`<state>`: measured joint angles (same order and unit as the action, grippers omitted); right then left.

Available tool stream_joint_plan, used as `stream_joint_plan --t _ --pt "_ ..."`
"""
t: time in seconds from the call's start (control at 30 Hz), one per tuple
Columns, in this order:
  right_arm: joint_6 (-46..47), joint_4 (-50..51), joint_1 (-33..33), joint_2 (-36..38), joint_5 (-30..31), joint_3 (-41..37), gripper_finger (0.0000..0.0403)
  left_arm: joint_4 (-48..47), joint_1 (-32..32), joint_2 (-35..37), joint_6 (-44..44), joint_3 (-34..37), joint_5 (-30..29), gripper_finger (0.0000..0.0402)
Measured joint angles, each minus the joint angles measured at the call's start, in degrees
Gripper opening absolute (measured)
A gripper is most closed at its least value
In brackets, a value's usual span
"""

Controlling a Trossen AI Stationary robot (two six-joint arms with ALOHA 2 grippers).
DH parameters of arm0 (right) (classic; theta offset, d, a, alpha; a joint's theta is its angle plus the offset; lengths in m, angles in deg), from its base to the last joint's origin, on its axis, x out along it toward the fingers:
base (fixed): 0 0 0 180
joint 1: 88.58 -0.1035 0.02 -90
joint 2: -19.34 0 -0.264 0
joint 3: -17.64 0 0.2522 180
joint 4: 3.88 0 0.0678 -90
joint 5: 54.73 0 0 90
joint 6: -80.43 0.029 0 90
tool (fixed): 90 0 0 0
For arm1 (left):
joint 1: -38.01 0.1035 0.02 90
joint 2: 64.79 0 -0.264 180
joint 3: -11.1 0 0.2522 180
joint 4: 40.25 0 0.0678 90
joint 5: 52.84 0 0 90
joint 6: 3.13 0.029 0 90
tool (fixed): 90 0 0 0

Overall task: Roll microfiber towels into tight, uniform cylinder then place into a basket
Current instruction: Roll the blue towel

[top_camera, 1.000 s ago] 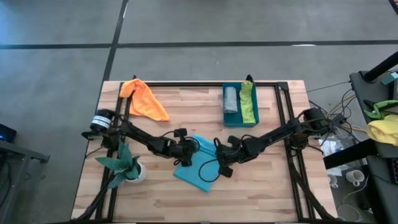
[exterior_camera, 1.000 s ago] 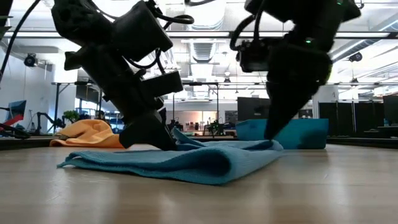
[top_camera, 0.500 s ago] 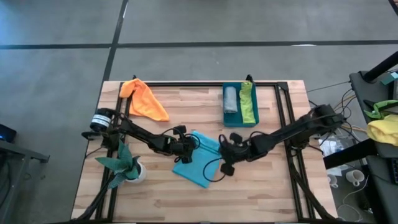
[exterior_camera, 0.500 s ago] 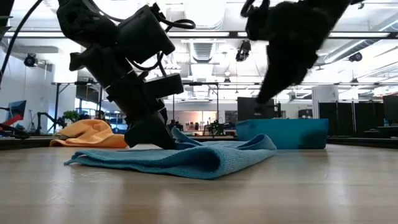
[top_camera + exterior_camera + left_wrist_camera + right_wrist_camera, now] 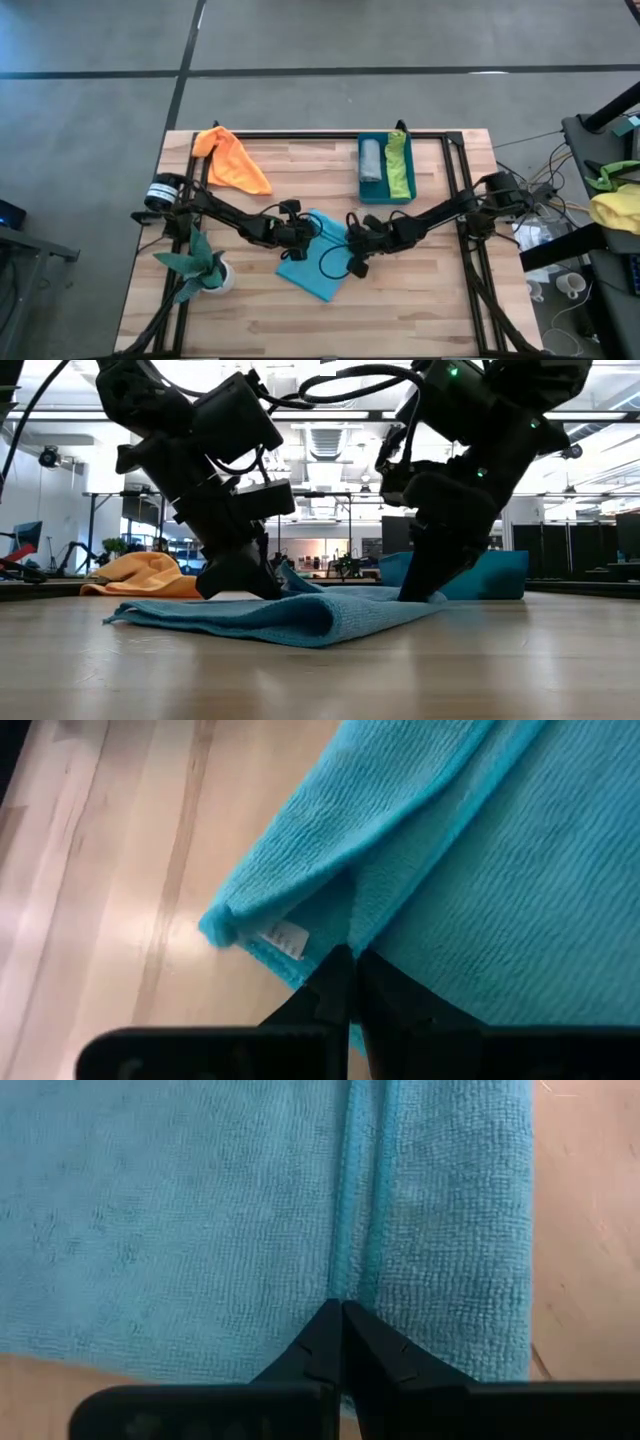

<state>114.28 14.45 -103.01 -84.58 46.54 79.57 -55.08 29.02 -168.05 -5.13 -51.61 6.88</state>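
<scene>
I have the turquoise towel point(image 5: 315, 257) lying folded near the middle of the worktop point(image 5: 420, 300), short of the basket point(image 5: 385, 195), which already holds a grey roll point(image 5: 371, 160) and a lime green roll point(image 5: 400, 165). The orange towel point(image 5: 232, 160) waits well to one side of the basket. My left gripper point(image 5: 298, 238) is pinched shut on the turquoise towel's folded edge, and my right gripper point(image 5: 352, 240) is pinched shut on the ridge at its opposite side. To roll it tight, I judge both grippers should travel together, keeping the edge level and the cloth taut, so the cylinder does not cone.
</scene>
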Motion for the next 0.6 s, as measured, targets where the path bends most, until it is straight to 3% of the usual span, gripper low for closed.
stream_joint_plan --t 0.6 --pt "-1.0 -0.7 -1.2 1.8 -1.3 -1.6 0.0009 -2.6 2.6 2.0 4.5 -1.9 -1.4 0.0001"
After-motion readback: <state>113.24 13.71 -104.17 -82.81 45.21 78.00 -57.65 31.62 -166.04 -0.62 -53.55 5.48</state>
